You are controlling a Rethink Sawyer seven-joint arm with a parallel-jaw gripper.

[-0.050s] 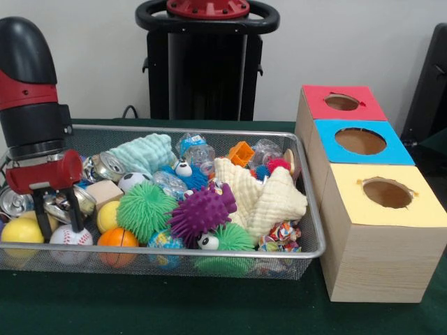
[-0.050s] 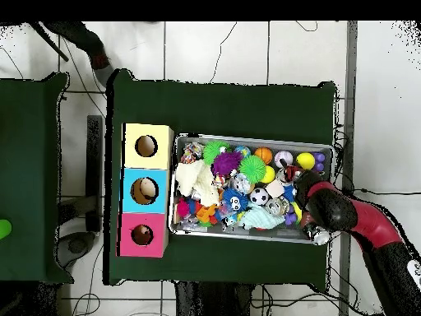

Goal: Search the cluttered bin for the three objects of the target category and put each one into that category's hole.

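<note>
Jaws of the gripper (image 1: 59, 220) stood open over the baseball (image 1: 70, 236) at the bin's (image 1: 307, 249) end farthest from the three-hole box (image 1: 377, 258). Probably best to descend straight, then close only around that ball.

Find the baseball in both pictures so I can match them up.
Front view: the baseball lies at the bin's near left corner, just under the pincer, beside the orange ball.
Overhead view: the baseball lies along the bin's top edge, toward its right end, between the orange ball and a yellow ball.
Shared landmark: the orange ball next to it.
</note>
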